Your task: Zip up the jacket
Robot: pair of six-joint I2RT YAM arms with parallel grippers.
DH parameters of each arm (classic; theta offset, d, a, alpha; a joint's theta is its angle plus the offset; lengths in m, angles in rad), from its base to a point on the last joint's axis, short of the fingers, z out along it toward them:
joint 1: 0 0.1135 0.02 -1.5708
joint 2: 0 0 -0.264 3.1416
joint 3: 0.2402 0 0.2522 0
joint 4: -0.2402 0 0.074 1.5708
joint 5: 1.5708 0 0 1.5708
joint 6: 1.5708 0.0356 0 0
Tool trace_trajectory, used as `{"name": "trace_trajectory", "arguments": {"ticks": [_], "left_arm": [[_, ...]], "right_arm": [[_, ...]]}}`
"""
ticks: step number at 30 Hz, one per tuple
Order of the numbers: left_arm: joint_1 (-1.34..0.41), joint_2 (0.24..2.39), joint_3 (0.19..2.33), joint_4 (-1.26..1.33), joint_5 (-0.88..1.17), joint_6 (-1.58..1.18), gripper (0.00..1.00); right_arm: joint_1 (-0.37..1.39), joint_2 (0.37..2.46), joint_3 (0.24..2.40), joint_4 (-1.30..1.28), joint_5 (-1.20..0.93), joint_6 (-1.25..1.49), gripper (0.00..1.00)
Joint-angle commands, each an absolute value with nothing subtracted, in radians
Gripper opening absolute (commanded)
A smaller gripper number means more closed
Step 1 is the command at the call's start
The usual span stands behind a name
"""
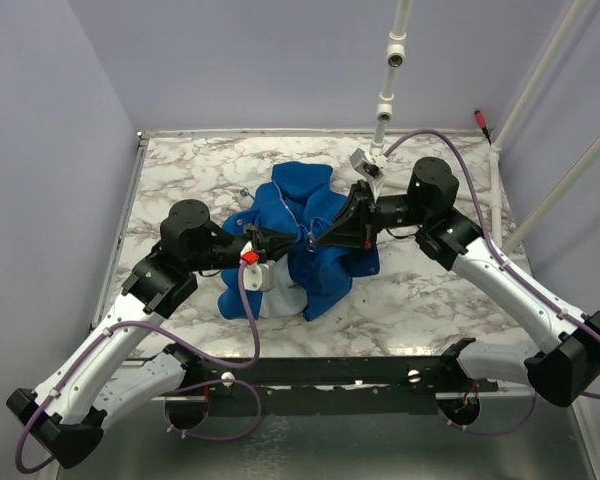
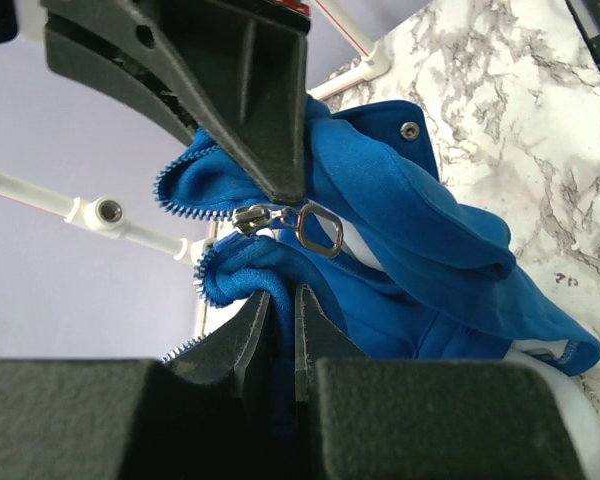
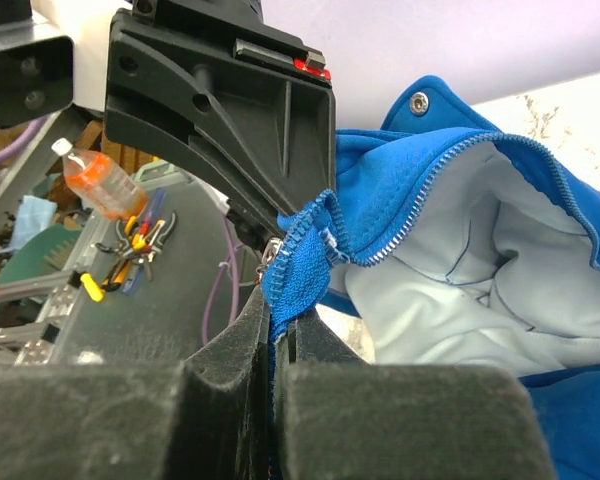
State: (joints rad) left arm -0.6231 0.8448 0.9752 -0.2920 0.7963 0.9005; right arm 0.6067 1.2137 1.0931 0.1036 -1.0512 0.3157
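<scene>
Left pincer: nearly shut, pinching jacket edge under slider.
Right pincer: clamped on toothed edge.
Next: I'd tension both edges straight, then draw the slider.

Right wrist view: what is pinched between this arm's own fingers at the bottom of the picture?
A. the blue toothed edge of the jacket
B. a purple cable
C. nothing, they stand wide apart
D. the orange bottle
A: the jacket sends its blue zipper edge down into the thin slit between the right fingers, which are closed on the fabric.
</scene>
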Motion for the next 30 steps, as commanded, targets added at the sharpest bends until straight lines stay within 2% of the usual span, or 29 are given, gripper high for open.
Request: {"name": "trace_trajectory", "arguments": {"ticks": [1, 10, 23, 30], "left_arm": [[-0.648, 0.847, 1.005, -0.333, 0.83, 0.962, 0.0], [-0.683, 0.846, 0.98, -0.35, 0.825, 0.99, 0.0], [-0.769, 0.877, 0.963, -0.411, 0.814, 1.04, 0.0], [-0.77, 0.861, 0.957, -0.43, 0.792, 1.058, 0.0]], "right_arm": [[0.604, 1.243, 1.171, -0.057, -1.08, 0.284, 0.01], [0.604, 1.26, 1.278, -0.385, -0.992, 0.148, 0.01], [0.604, 1.311, 1.415, -0.634, -1.072, 0.027, 0.01], [0.604, 1.282, 1.387, -0.638, -1.069, 0.03, 0.01]]}}
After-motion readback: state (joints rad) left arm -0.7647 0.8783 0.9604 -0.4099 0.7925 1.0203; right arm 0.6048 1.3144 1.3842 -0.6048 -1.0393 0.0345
